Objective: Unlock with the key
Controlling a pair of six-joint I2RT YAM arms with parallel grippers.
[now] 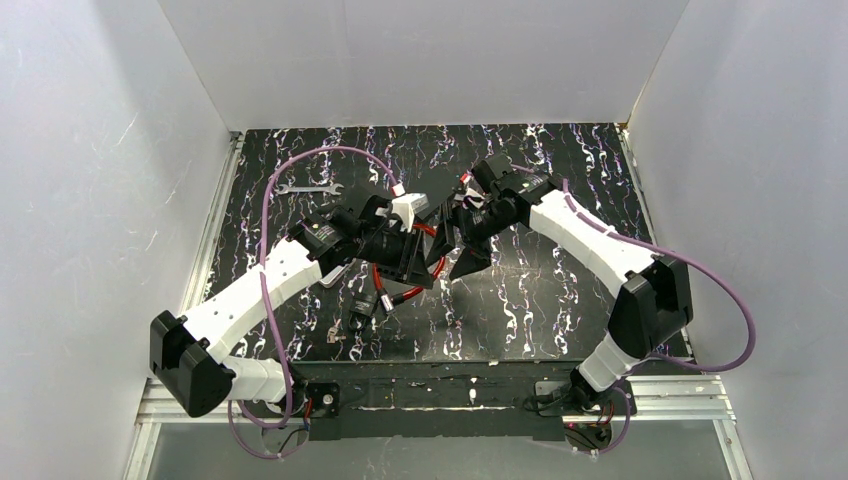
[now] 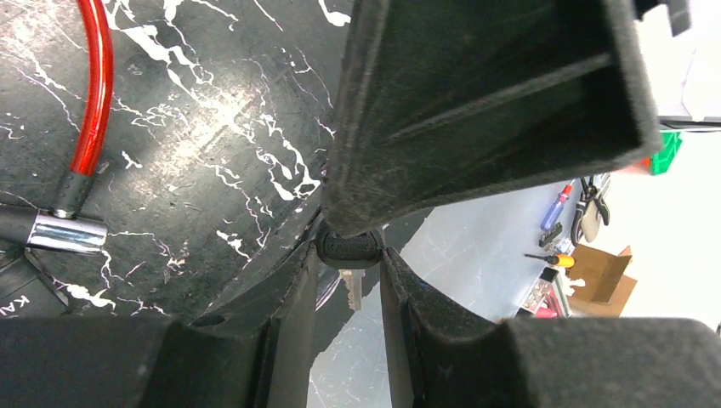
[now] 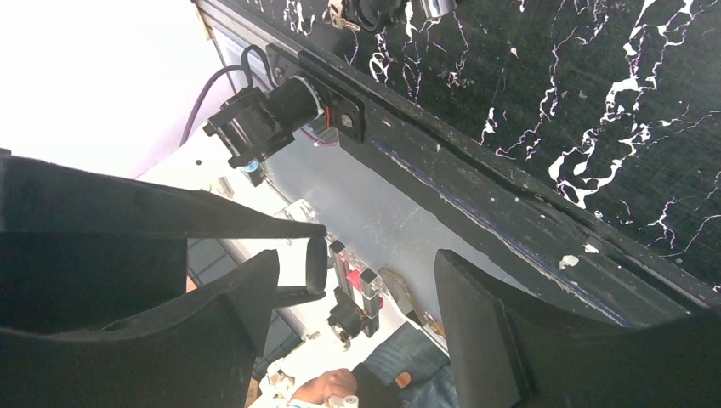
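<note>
In the left wrist view my left gripper (image 2: 350, 255) is shut on the key's black head (image 2: 349, 246). The short silver blade (image 2: 351, 289) hangs between the fingers. One black finger of my right gripper (image 2: 476, 110) lies just over the key's head. In the right wrist view my right gripper (image 3: 357, 263) is open with nothing between its fingers, and a left finger tip (image 3: 316, 255) shows beside it. From above, both grippers, left (image 1: 437, 268) and right (image 1: 462, 262), meet over mid-table. The red cable lock (image 1: 400, 292) with its black body (image 1: 362, 308) lies under the left arm.
A flat silver wrench (image 1: 310, 188) lies at the back left of the black marbled table (image 1: 560, 300). The red cable (image 2: 93, 85) and its chrome ferrule (image 2: 64, 231) lie left of my left fingers. White walls enclose three sides. The table's near edge (image 3: 476, 204) runs well below the grippers.
</note>
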